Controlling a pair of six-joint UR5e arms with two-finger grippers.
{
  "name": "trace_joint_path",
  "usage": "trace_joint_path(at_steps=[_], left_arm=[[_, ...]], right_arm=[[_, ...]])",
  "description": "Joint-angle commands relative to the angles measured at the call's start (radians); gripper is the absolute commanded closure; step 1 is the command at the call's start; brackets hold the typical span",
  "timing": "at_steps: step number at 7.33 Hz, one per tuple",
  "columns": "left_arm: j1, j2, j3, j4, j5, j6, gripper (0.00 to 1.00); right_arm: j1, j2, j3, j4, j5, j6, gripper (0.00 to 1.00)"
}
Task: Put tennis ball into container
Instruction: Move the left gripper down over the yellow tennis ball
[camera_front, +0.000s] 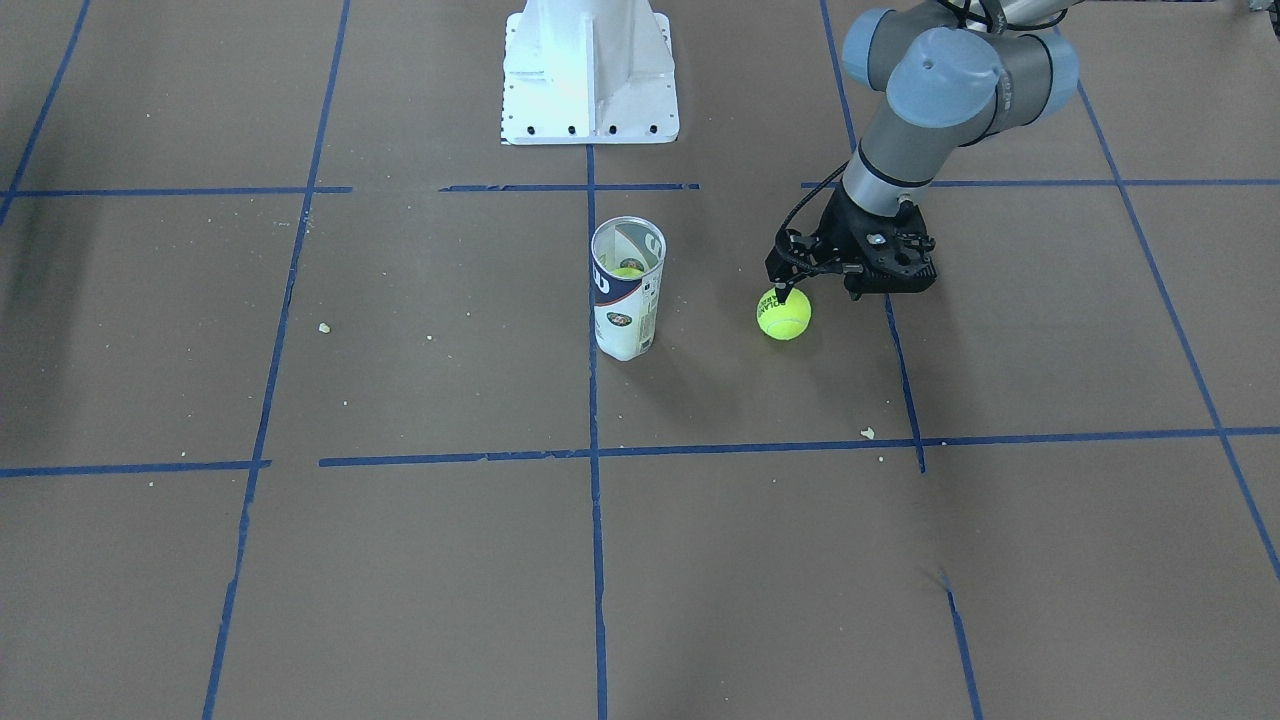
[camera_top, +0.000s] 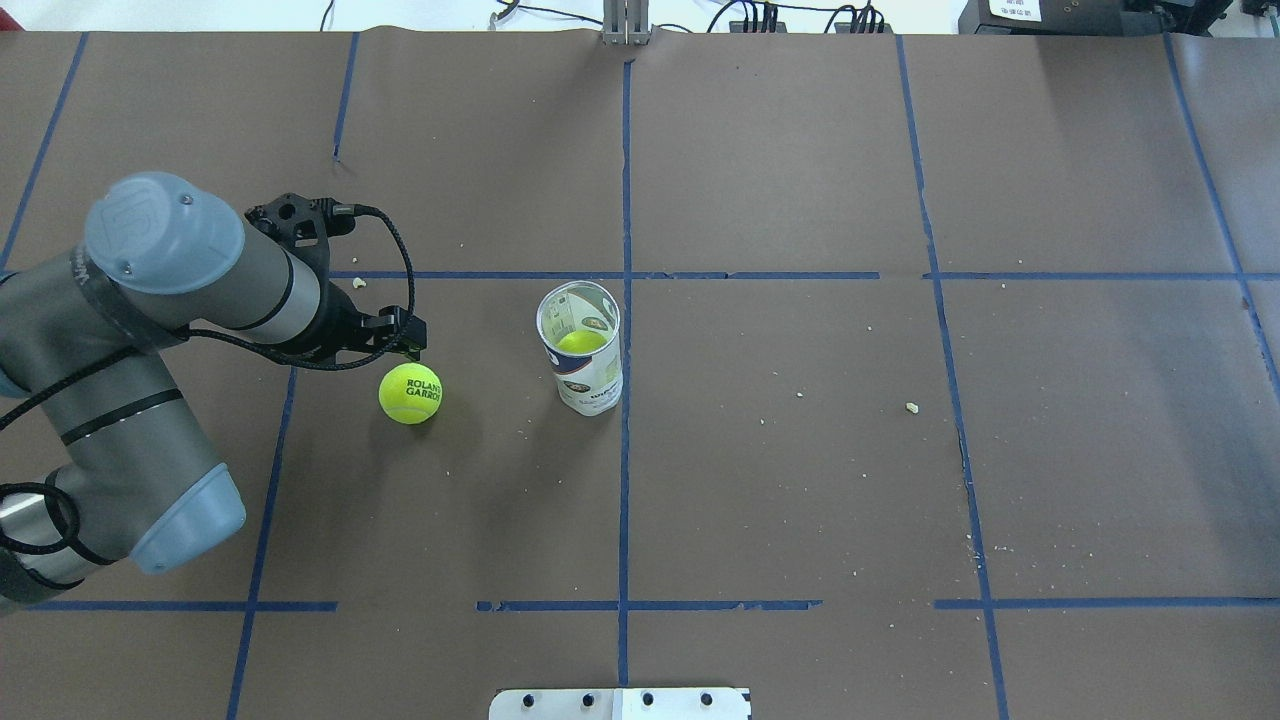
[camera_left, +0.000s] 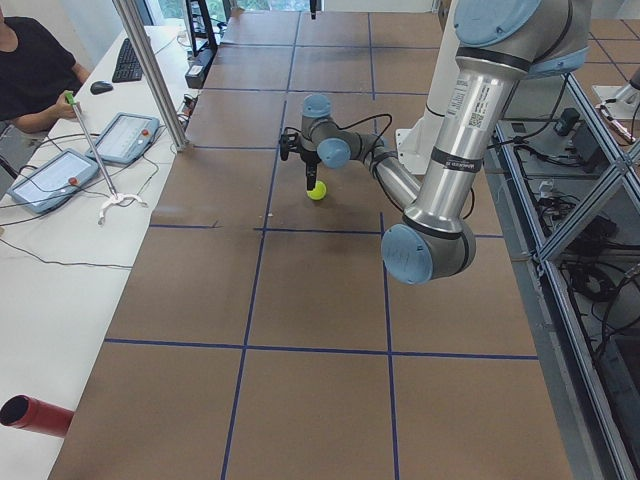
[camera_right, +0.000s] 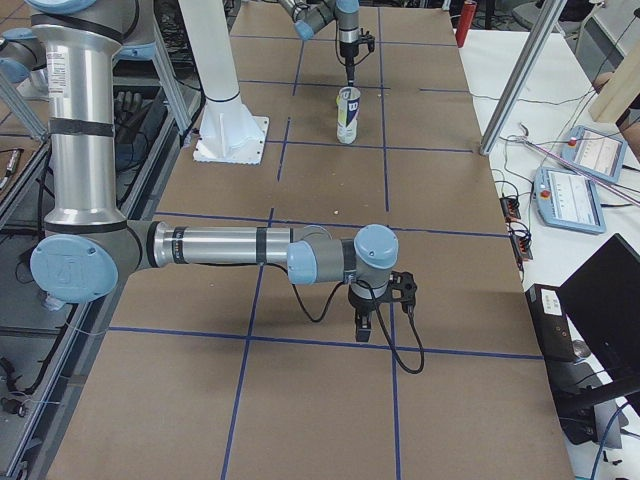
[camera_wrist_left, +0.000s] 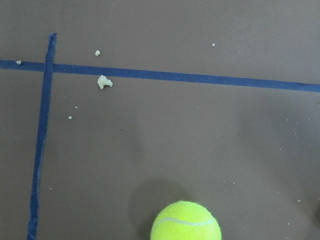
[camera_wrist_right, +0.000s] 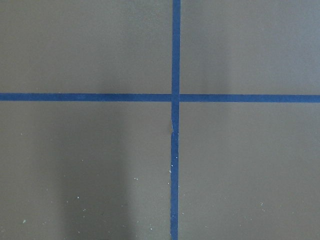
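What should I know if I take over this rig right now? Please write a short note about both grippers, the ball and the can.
The left gripper hangs just over the tennis ball; its jaws are open.
The right gripper is far from the work, low over the table. It shows only in a side view, so its state is unknown.
The tennis ball lies on the table on the robot's left of the container, apart from it and not gripped.
The container stands upright and open, with another ball inside.
Done: the left gripper is at the ball.
Left: grip, lift, carry over the container, drop in.
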Motion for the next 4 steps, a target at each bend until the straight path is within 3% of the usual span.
trace_joint_path(at_steps=[1,4], left_arm=[[0.057,-0.027,0.047,-0.01,0.052,-0.029,0.0],[0.065,-0.03,0.073,-0.01,0.054,-0.027,0.0]], right_arm=[[0.0,0.0,0.0,0.0,0.0,0.0,0.0],[-0.001,0.0,0.0,0.0,0.0,0.0,0.0]])
